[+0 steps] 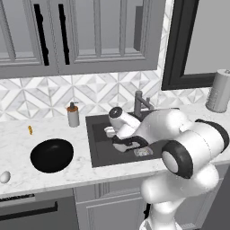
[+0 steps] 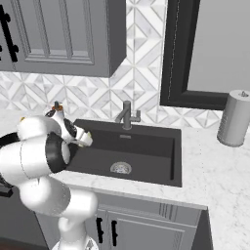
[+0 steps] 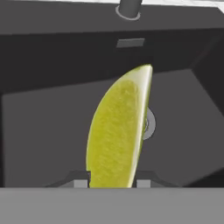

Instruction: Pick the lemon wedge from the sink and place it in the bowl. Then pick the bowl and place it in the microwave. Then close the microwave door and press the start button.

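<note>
Hand view: the lemon wedge [image 3: 117, 131] is seen clamped upright in the pincer [image 3: 111, 183] over the sink [image 3: 43, 127], so the first step is judged underway, and carriage left to the bowl [image 1: 51, 155] on the surface [image 1: 18, 134] is called for

Arm bent low, claw [image 3: 112, 183] clamped (fingertips barely showing)

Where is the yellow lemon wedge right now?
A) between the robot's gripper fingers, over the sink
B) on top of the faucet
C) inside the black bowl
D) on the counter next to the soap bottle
A: in the hand view the lemon wedge stands between the two fingers of the gripper, with the dark sink behind it, while the bowl on the counter holds nothing.
</note>
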### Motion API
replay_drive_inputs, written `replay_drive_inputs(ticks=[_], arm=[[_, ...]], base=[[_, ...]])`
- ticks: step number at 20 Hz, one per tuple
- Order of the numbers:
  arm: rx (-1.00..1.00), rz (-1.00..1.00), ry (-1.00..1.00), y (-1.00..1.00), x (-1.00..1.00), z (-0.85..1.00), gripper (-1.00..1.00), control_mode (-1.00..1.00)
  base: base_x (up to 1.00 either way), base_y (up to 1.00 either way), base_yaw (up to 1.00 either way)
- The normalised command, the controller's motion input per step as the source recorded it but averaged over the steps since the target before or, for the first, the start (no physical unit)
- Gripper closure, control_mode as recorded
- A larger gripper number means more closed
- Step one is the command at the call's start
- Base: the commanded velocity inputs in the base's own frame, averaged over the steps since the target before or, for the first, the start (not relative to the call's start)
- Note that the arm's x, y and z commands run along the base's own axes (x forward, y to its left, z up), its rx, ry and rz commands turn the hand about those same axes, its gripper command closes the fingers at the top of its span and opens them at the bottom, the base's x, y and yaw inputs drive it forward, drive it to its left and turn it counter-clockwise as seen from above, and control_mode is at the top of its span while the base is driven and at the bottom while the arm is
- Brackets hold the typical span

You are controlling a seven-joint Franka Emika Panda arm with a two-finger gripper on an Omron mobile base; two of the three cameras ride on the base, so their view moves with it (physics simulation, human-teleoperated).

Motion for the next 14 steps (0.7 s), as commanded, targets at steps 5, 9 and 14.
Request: replay_drive_inputs(ticks=[5,9,14], arm=[[0.00,0.07,-0.06,0.35,-0.85,0.95,1.00,-1.00],[0.02,0.14,-0.01,0.40,-0.64,0.99,1.00,-1.00],[0.06,0.20,0.00,0.52,-0.34,0.80,1.00,-1.00]], base=[[0.00,0.00,0.00],[0.00,0.00,0.00],[0.00,0.00,0.00]])
